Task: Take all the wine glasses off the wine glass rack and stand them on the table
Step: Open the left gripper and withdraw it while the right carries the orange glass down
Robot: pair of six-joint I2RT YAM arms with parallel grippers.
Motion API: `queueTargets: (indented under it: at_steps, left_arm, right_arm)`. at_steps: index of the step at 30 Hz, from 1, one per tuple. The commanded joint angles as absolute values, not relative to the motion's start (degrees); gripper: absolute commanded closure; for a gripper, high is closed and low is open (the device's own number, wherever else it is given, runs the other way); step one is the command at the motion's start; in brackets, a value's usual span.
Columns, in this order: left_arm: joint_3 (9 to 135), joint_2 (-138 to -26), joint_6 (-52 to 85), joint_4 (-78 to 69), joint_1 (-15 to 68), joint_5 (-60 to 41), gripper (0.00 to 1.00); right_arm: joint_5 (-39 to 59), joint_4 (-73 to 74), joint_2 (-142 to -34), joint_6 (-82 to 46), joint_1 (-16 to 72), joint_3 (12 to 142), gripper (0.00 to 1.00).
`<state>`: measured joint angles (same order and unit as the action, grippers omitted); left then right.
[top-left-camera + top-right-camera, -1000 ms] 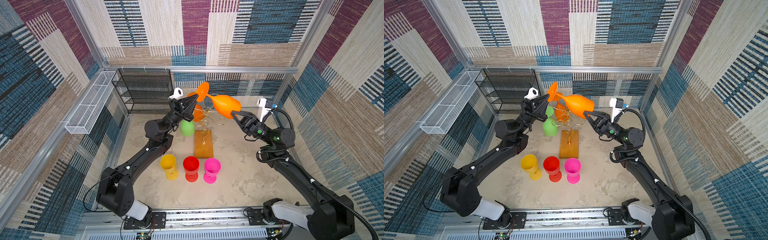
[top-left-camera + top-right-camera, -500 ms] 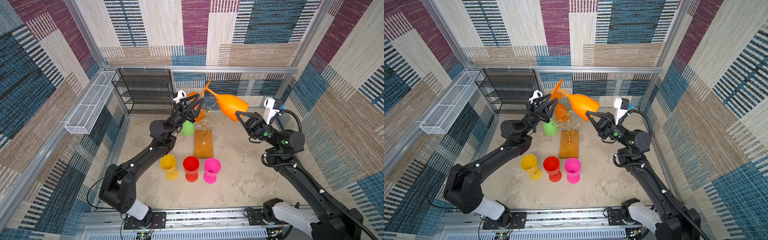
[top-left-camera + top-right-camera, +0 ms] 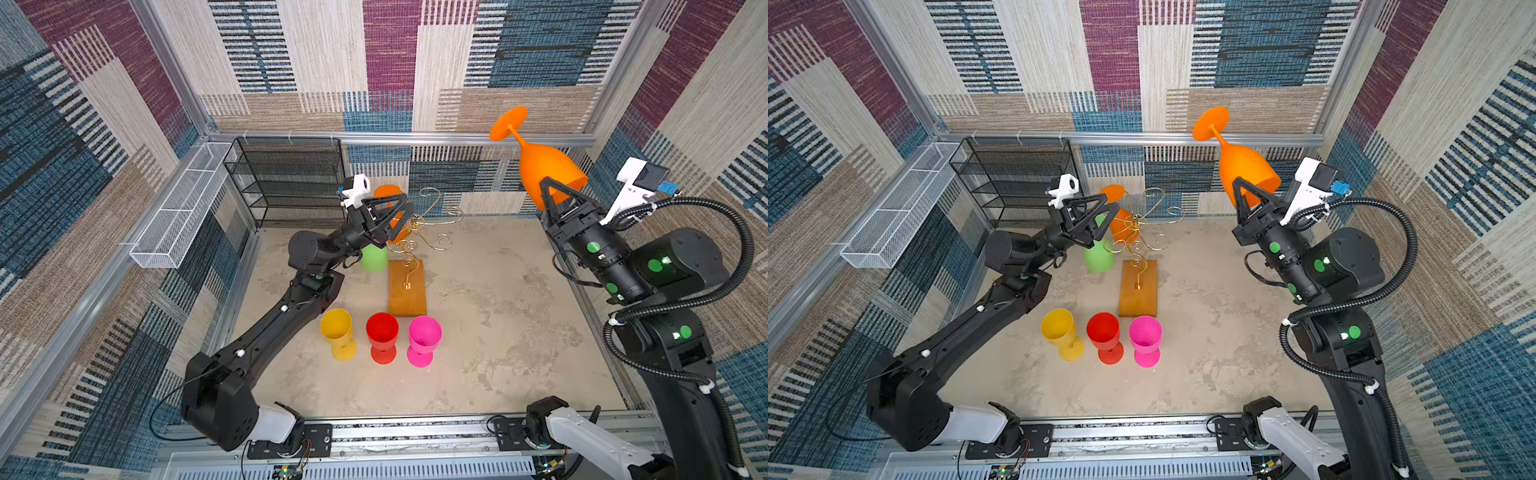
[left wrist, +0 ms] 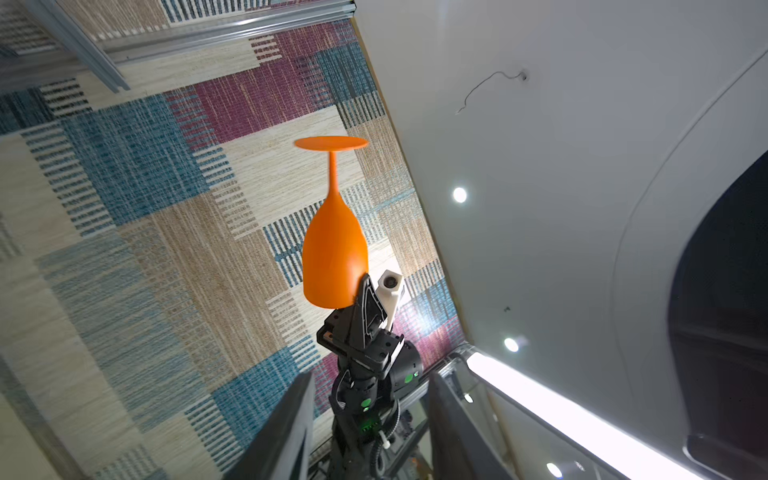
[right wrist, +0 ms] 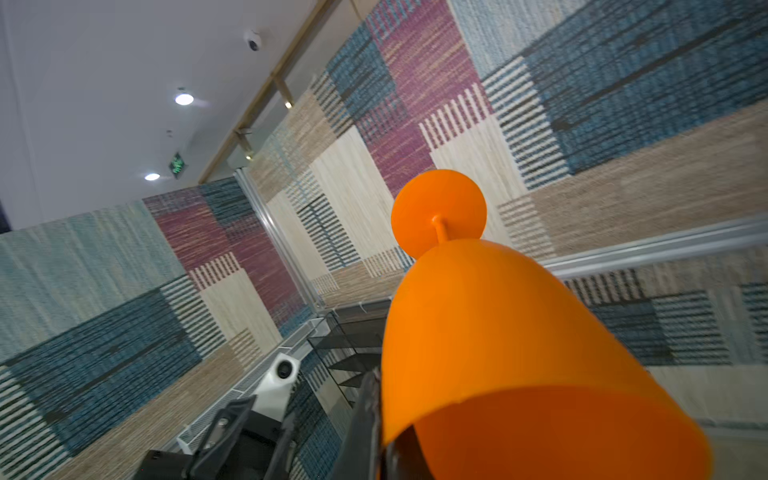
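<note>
Wine glass (image 3: 540,164): one, orange, foot up, raised at 2 o'clock, well apart from rack (image 3: 407,291).
Right gripper (image 3: 549,189): clamped on its rim.
Left gripper (image 3: 399,220): spread, empty, at rack's 10 o'clock.
Rack side: two, green glass (image 3: 374,259) and orange glass (image 3: 386,192), seemingly hanging.
Rack's 6 o'clock: three standing, yellow glass (image 3: 337,332), red glass (image 3: 381,332), pink glass (image 3: 424,334).

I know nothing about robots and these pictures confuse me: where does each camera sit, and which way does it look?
Both top views: high at the front, looking down at the floor; left arm, right arm, left gripper, rack.
Left wrist: on the left arm, facing up at the right gripper gripping the glass; own fingers at the edge.
Right wrist: on the right arm, looking along that glass toward the wall; both own fingers show.
Shared: all four show the glass.
</note>
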<state>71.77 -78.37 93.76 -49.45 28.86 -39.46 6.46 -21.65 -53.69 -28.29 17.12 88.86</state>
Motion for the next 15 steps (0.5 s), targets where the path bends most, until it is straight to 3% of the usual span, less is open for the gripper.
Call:
queueTargets:
  at_steps: [1, 6, 15]
  left_arm:
    - [76.9, -72.7, 64.1, -17.0, 28.7, -40.7, 0.52]
    - [83.5, -65.6, 43.3, 6.0, 28.8, -30.0, 0.52]
    - [84.0, -58.3, 31.0, 17.2, 28.7, -15.5, 0.5]
  right_arm:
    - [-5.2, -40.5, -53.2, -24.4, 17.1, 93.0, 1.0]
    - [-10.3, -54.6, -55.9, -25.0, 17.1, 96.2, 1.0]
    - [-2.1, -56.2, -57.9, -27.4, 17.1, 84.5, 1.0]
